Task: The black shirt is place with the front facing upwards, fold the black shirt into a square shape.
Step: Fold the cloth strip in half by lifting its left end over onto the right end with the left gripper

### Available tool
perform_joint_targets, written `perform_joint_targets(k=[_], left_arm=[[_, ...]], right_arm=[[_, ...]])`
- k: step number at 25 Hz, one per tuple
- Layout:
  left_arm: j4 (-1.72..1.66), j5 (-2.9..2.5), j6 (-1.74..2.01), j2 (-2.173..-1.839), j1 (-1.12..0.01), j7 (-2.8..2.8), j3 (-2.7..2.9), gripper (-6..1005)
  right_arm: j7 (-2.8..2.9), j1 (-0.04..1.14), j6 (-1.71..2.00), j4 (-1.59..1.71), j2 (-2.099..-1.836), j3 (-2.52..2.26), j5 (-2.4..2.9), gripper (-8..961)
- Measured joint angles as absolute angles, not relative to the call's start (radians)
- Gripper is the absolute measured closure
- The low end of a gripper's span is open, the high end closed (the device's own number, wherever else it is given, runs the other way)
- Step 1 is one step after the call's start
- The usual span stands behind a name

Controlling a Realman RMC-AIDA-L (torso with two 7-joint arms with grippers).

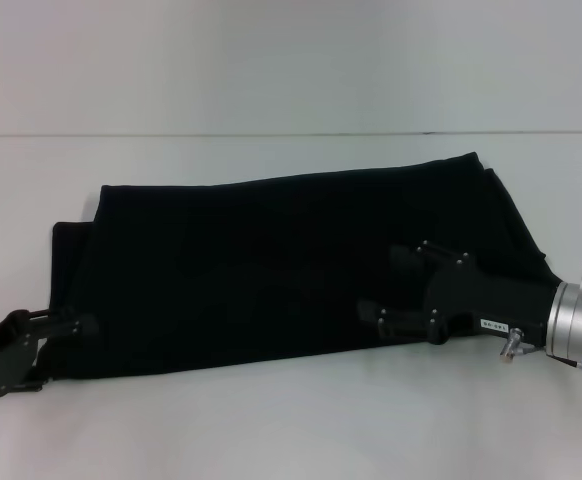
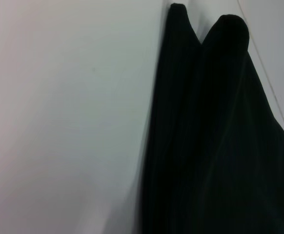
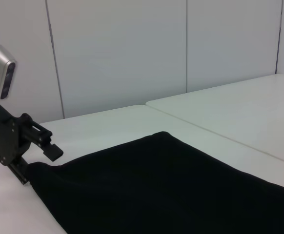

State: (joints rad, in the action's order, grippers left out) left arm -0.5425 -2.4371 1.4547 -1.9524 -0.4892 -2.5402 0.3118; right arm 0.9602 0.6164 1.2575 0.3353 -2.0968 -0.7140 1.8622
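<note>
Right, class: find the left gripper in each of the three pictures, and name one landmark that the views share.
Head view: the left gripper sits at the lower left, at the black shirt's left end.
Left wrist view: not in it, only shirt and the white table.
Right wrist view: far off at the left edge, at the shirt's corner.
Shared landmark: the black shirt.

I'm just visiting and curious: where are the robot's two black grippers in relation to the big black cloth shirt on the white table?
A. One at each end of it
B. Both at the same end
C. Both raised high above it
A: in the head view the left gripper is at the left end of the black shirt, and the right gripper is over its right part.
</note>
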Motion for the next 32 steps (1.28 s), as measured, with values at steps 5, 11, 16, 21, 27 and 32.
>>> perform_joint_targets(k=[5, 11, 16, 21, 27, 32], left_arm=[[-0.548, -2.437, 1.451, -1.947, -0.495, -2.538, 0.338, 195], [-0.552, -2.430, 1.433, -1.946, -0.495, -2.518, 0.336, 425], [-0.552, -2.430, 1.428, -1.945, -0.497, -2.521, 0.340, 539], [-0.552, -2.428, 1.428, -1.945, -0.499, -2.523, 0.339, 671], [-0.553, -2.427, 1.424, -1.943, -0.508, -2.515, 0.335, 896], [-0.588, -2.424, 1.408, -1.921, -0.513, -2.514, 0.331, 988]], right_arm=[[0.960, 0.616, 1.261, 0.335, -2.097, -0.721, 1.864, 9], [0.960, 0.616, 1.267, 0.335, -2.096, -0.731, 1.868, 9], [0.960, 0.615, 1.269, 0.336, -2.095, -0.740, 1.868, 8], [0.963, 0.616, 1.272, 0.337, -2.095, -0.741, 1.868, 8], [0.966, 0.616, 1.272, 0.338, -2.095, -0.733, 1.863, 8], [0.974, 0.609, 1.272, 0.341, -2.093, -0.725, 1.843, 9]])
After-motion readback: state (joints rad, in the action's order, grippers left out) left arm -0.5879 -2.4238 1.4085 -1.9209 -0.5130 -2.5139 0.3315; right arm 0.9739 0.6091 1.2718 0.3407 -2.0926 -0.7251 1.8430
